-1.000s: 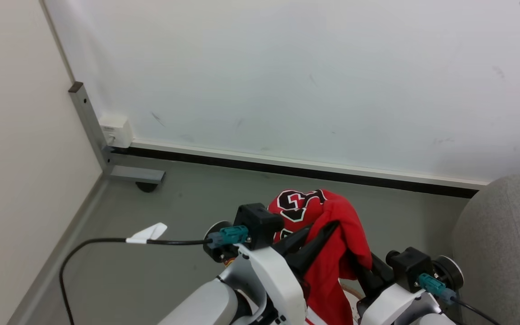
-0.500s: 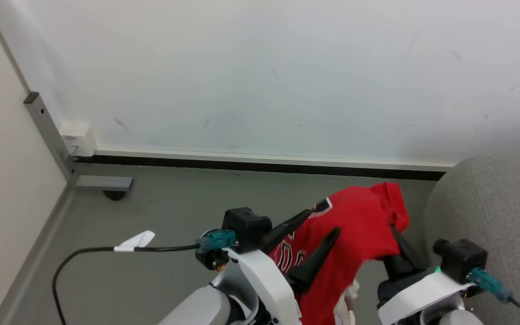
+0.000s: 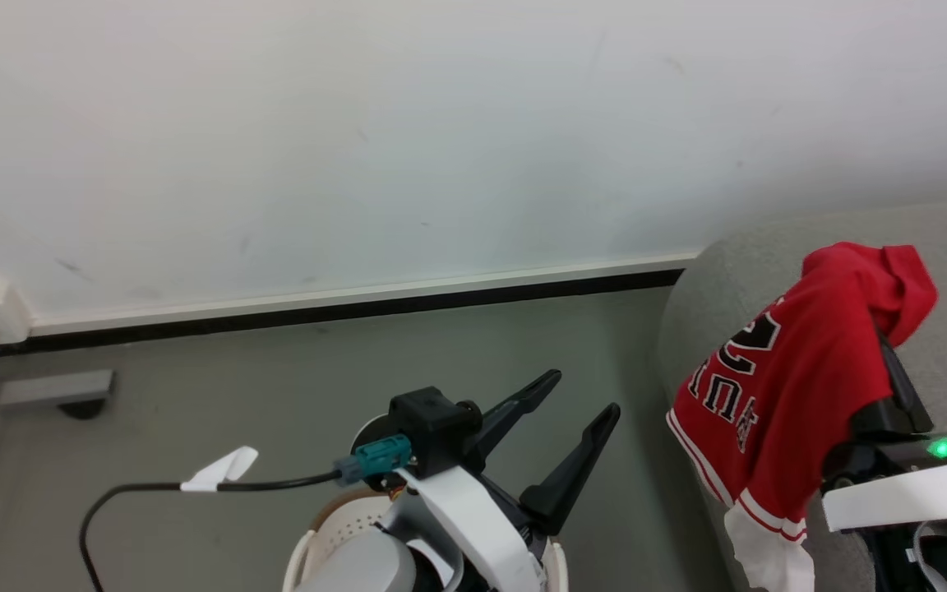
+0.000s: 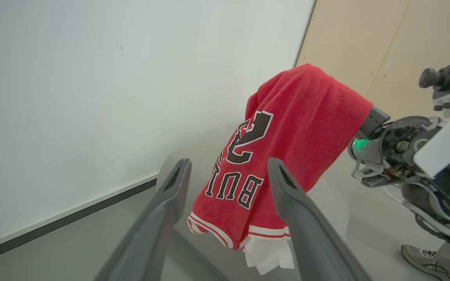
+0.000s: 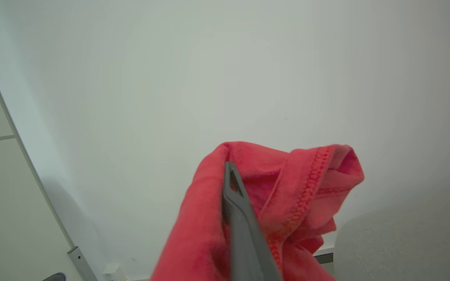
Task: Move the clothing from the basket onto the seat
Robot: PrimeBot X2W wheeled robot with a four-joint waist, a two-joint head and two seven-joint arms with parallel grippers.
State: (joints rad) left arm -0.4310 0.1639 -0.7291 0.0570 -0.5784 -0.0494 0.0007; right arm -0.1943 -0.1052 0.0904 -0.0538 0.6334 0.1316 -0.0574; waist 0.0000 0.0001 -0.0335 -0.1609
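One grey seat (image 3: 708,284) occupies the right side. One basket (image 3: 340,518) sits nearest, partly hidden under the left arm. One red clothing item (image 3: 810,370) hangs at the right, above the seat's left edge. Two pincers: the right pincer (image 5: 231,173) is pressed together, pinching the clothing; the left pincer (image 3: 582,393) is spread, holding nothing.

A red jersey (image 3: 810,370) with white striped trim and black-and-white lettering hangs bunched in the air at the right, before the grey seat (image 3: 720,288). The cream, brown-rimmed perforated basket (image 3: 342,522) sits near, to its left.
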